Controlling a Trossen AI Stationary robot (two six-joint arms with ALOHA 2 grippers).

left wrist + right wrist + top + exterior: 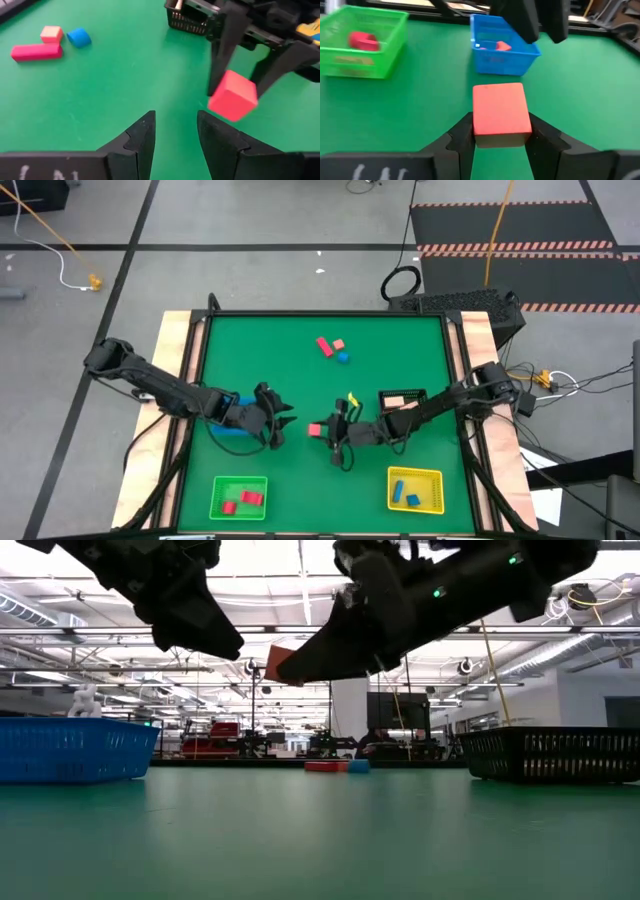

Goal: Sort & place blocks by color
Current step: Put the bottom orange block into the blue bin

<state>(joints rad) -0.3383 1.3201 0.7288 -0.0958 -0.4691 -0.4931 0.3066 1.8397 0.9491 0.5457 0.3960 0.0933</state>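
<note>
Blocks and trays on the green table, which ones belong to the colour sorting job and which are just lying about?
Part of the job:
red cube in the right claw
loose red bar, salmon cube, blue piece
green tray, blue tray, yellow tray, black tray

Just lying about:
cables on the floor

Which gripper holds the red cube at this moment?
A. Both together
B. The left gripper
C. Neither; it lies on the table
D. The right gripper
D: the red cube sits clamped in the right gripper, lifted off the table, while the left gripper faces it with empty, open jaws.
</note>
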